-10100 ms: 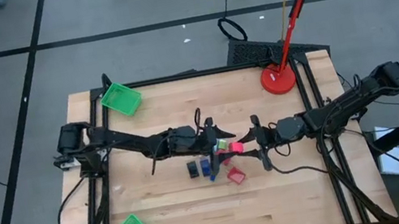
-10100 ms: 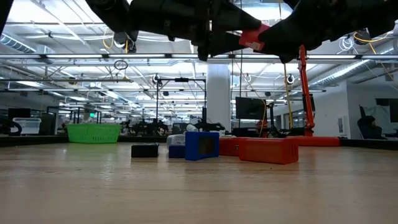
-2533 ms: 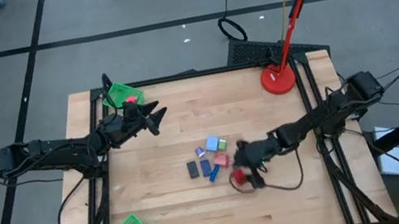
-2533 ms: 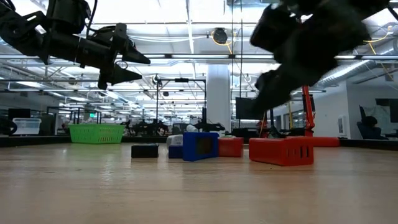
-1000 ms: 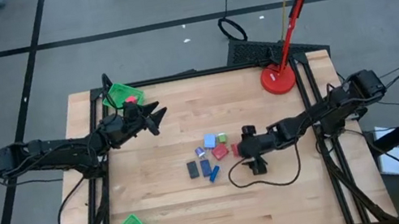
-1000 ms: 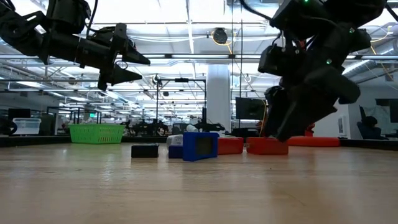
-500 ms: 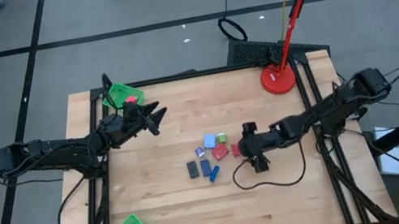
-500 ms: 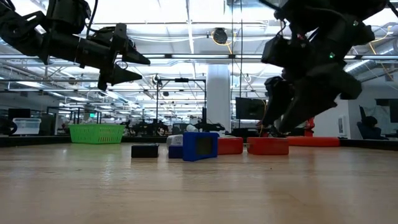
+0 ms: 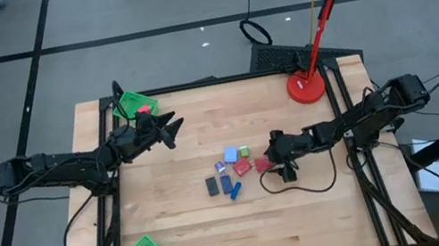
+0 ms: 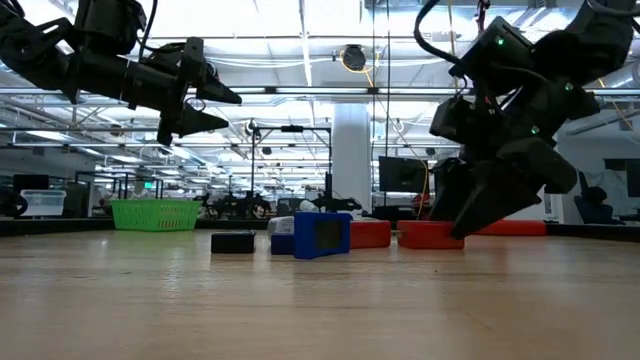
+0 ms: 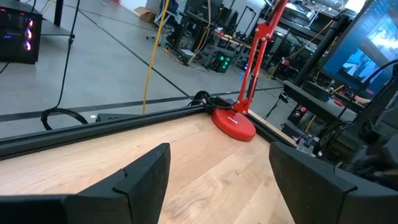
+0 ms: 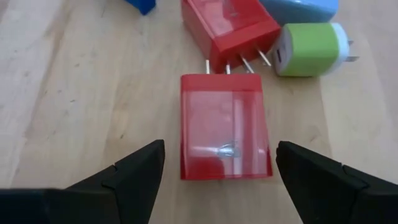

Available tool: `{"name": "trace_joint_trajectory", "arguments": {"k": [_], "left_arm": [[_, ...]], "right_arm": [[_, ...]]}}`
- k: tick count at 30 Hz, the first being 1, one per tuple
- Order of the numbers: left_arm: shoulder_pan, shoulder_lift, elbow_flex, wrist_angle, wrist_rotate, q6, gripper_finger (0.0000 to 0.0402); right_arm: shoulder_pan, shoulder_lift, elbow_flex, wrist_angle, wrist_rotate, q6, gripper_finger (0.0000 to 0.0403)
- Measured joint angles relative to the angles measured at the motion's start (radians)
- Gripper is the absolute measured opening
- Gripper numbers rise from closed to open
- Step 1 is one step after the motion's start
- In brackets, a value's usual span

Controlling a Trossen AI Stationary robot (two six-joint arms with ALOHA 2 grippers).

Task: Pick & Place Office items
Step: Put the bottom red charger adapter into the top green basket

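I see the right gripper (image 12: pixel 214 165) low over the table's middle, its fingers spread wide with nothing in them. A red block (image 12: pixel 226 126) lies flat on the wood between them. It sits just beside 1 more red block (image 12: pixel 228 28) and a green bit (image 12: pixel 310 48). The left gripper (image 9: pixel 174 129) hangs wide open and empty near a green tray (image 9: pixel 133 107).

Two dark arms, matte black w/ jointed segments.
Left arm (image 9: pixel 73 164) & right arm (image 9: pixel 355 122): slim black links, bulkier housings at joints. Black cable loops on the table (image 9: pixel 310 225) under right arm. Left gripper (image 11: pixel 217 180) & right gripper (image 12: pixel 214 171): wedge-shaped black fingers, flat angular faces. Small green light on right arm's housing, low view.
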Motion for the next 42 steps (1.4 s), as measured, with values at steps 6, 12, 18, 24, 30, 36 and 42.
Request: {"name": "trace_joint_trajectory", "arguments": {"k": [6, 12, 18, 24, 30, 36, 42], "left_arm": [[0.000, 0.000, 0.000, 0.000, 0.000, 0.000, 0.0271], [0.000, 0.000, 0.000, 0.000, 0.000, -0.001, 0.0271], [0.000, 0.000, 0.000, 0.000, 0.000, 0.000, 0.0271], [0.000, 0.000, 0.000, 0.001, 0.000, 0.001, 0.0271], [0.000, 0.000, 0.000, 0.000, 0.000, 0.003, 0.0271], [0.000, 0.000, 0.000, 0.000, 0.000, 0.003, 0.0271], [0.000, 0.000, 0.000, 0.000, 0.000, -0.012, 0.0271]], "right_arm": [[0.003, 0.000, -0.078, 0.154, 0.000, -0.006, 0.0295], [0.004, 0.000, -0.120, 0.224, -0.002, 0.012, 0.0294], [0.005, 0.000, -0.121, 0.231, 0.000, 0.005, 0.0281], [0.005, 0.009, -0.121, 0.257, 0.000, 0.002, 0.0244], [0.005, 0.024, -0.121, 0.257, -0.003, -0.002, 0.0209], [0.005, 0.026, -0.120, 0.260, 0.001, -0.012, 0.0214], [0.005, -0.013, -0.116, 0.249, 0.009, -0.047, 0.0206]]}}
